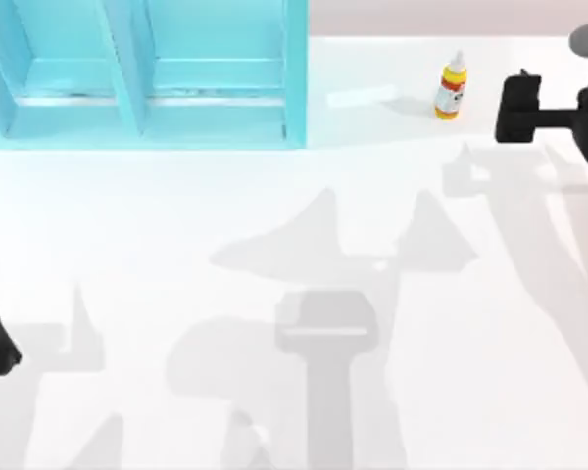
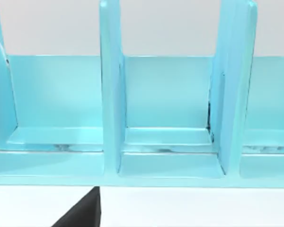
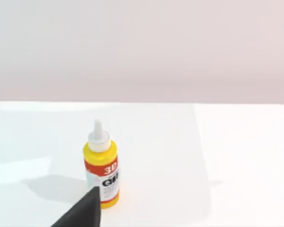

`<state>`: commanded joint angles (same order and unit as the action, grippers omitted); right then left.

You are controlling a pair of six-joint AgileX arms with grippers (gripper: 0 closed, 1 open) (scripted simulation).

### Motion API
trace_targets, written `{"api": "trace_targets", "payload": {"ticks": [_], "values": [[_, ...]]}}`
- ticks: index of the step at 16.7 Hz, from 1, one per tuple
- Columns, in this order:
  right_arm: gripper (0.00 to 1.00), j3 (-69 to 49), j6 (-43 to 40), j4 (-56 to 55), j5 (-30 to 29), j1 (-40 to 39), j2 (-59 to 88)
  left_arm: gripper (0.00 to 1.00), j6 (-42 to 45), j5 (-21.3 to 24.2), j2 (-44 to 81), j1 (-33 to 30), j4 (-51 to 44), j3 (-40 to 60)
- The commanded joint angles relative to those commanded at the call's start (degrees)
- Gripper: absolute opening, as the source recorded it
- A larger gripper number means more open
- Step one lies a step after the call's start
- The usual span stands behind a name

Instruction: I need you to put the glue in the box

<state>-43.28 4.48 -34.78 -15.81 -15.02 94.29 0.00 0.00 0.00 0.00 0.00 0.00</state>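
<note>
Near the right hand (image 1: 519,106), glue (image 1: 451,88) stands upright — nozzle up.

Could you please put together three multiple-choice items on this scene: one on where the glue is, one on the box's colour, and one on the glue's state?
1. Where does the glue bottle stand in the top view?
A. inside the box
B. on the table, right of the box
C. at the near edge

2. What colour is the box?
A. light blue
B. red
C. green

3. The glue bottle is
A. lying down
B. lifted
C. upright, ungrasped

Answers: 1 B, it stands between the box and the right hand; 2 A, its walls show light blue; 3 C, nozzle up, the hand apart.
</note>
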Motion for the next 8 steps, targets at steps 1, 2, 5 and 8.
{"api": "trace_targets", "payload": {"ticks": [1, 2, 5, 8], "values": [[1.00, -2.56, 0.28, -2.07, -0.94, -0.85, 5.74, 1.00, 0.00, 0.00, 0.00, 0.00, 0.00, 0.00], [1.00, -5.02, 0.55, -4.07, -1.82, -1.65, 11.15, 1.00, 0.00, 0.00, 0.00, 0.00, 0.00, 0.00], [1.00, -11.62, 1.26, -9.53, -4.01, -3.69, 24.71, 1.00, 0.00, 0.00, 0.00, 0.00, 0.00, 0.00], [1.00, -16.53, 1.80, -13.68, -5.47, -5.09, 33.37, 1.00, 0.00, 0.00, 0.00, 0.00, 0.00, 0.00]]}}
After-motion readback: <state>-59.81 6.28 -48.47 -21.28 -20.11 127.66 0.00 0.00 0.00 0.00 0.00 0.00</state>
